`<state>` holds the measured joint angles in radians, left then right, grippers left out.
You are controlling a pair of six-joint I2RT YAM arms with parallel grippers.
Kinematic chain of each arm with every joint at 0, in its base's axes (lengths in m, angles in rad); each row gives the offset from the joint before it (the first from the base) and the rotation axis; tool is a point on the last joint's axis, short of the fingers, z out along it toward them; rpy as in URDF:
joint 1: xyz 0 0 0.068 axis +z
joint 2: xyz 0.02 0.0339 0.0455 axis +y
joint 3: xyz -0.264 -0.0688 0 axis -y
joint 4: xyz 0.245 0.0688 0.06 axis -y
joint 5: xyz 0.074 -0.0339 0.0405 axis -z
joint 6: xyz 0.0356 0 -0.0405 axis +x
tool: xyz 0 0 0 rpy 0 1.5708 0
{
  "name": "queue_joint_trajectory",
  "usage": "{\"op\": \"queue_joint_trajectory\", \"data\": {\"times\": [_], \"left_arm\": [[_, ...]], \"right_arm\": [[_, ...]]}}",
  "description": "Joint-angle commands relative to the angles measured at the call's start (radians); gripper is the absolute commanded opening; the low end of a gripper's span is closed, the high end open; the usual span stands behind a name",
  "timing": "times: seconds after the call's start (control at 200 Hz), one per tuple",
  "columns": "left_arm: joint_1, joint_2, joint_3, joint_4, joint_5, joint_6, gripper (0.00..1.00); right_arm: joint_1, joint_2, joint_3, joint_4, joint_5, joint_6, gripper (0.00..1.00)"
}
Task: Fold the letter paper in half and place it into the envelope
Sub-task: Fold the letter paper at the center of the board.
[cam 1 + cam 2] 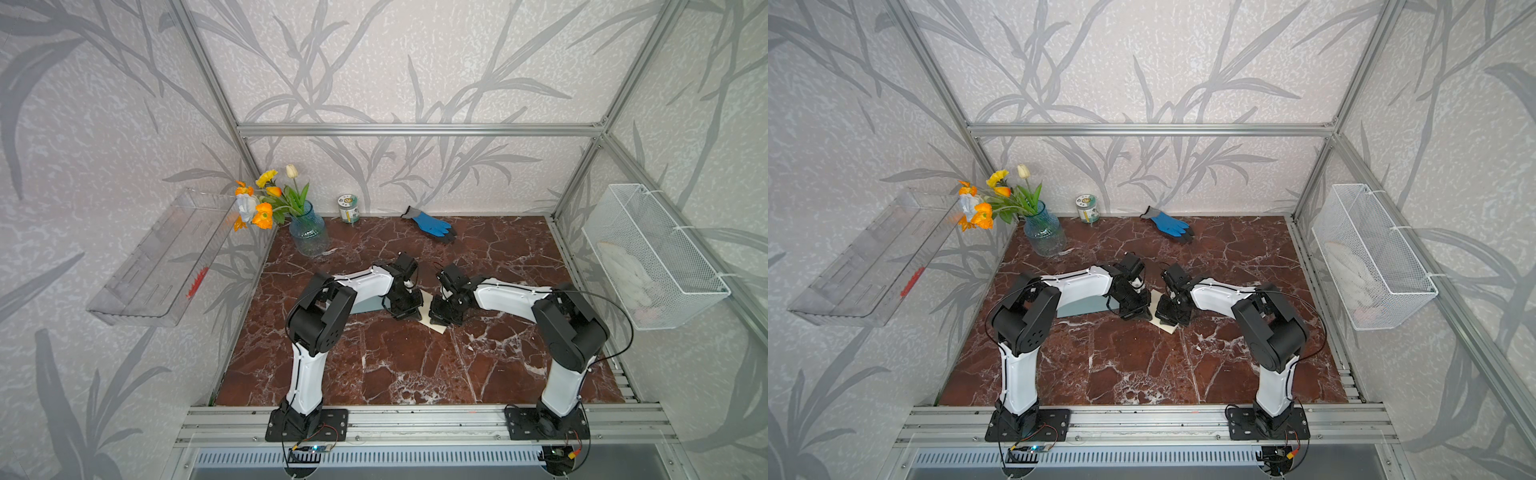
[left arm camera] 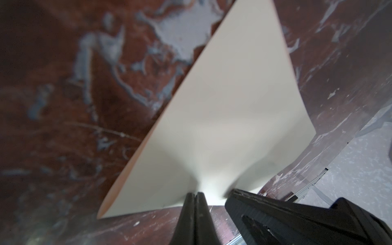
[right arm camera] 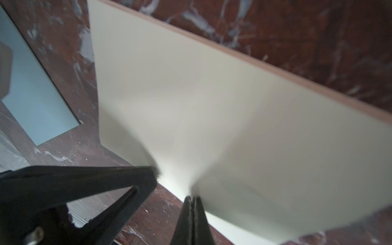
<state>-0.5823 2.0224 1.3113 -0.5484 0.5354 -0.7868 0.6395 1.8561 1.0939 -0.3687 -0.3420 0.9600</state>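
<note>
The left end effector (image 2: 195, 194) and right end effector (image 3: 192, 198), clamped shut on the letter paper (image 2: 222, 110); carry over evenly, matching corners.

Soft even light, faint shadows, bowed edges in both top views; wrist views blurred, marble tabletop (image 2: 53, 95) unfocused.

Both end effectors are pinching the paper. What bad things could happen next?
1. The left end effector and right end effector are both shut on one edge of the thin paper, which puckers at the pinches. Uneven pulling might tear or crumple it.
2. They sit very close together, so they might bump.
3. The envelope lies close beside the paper, so a swinging sheet might nudge it.
</note>
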Motion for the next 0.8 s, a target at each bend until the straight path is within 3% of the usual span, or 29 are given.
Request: {"op": "queue_joint_trajectory", "data": {"times": [0.0, 0.38, 0.795], "left_arm": [[-0.001, 0.068, -0.05, -0.013, -0.174, 0.001, 0.0], [-0.001, 0.081, -0.037, -0.026, -0.184, 0.003, 0.0], [0.031, 0.066, -0.02, -0.078, -0.212, 0.054, 0.0]], "right_arm": [[0.013, 0.035, 0.028, 0.044, -0.011, 0.035, 0.0], [0.03, 0.061, 0.011, 0.045, -0.017, 0.043, 0.0], [0.037, -0.003, -0.085, -0.016, 0.014, 0.0, 0.0]]}}
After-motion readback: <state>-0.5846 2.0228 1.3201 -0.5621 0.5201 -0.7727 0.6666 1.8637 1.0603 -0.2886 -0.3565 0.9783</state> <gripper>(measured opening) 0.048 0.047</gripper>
